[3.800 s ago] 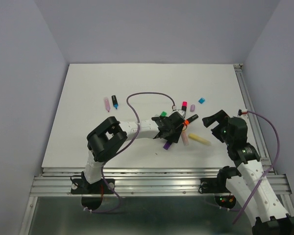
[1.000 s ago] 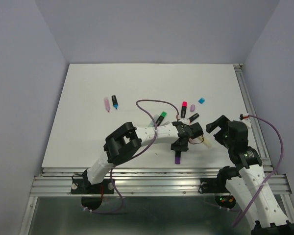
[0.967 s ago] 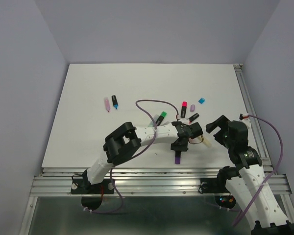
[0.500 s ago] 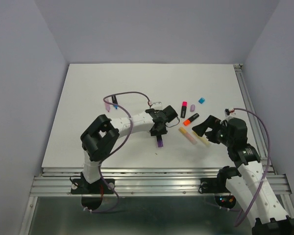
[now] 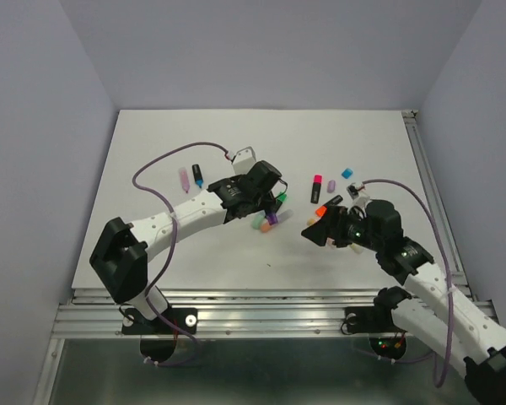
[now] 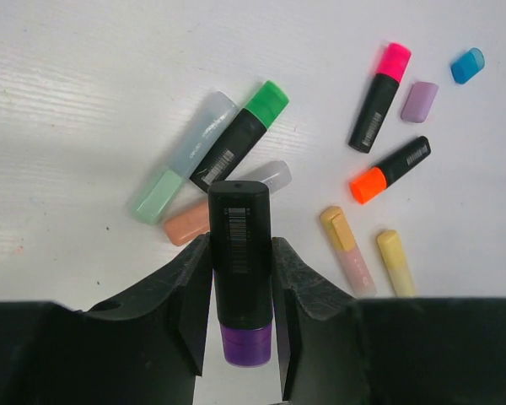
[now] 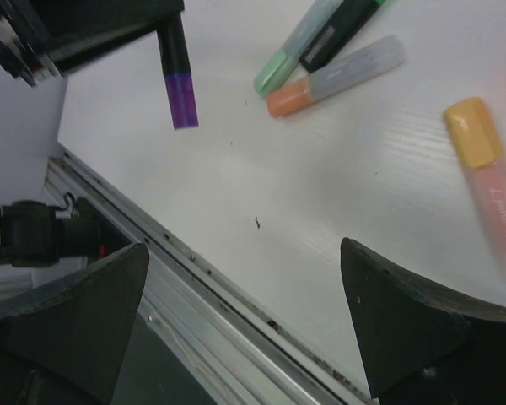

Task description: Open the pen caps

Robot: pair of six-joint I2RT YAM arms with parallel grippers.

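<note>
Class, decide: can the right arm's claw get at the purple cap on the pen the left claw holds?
Probably yes. The right claw is wide open and faces the purple cap, which juts free of the left claw gripping the pen; nothing lies between.

a robot lab bench: white table (image 5: 152, 152) boxed by plain walls (image 5: 253, 51), aluminium rails (image 5: 270, 310).

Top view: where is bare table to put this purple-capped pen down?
Bare: the far half of the table, and the near strip by the rail between the arms. Crowded: the pen cluster around the left gripper and right gripper; two stray pens lie farther left.
</note>
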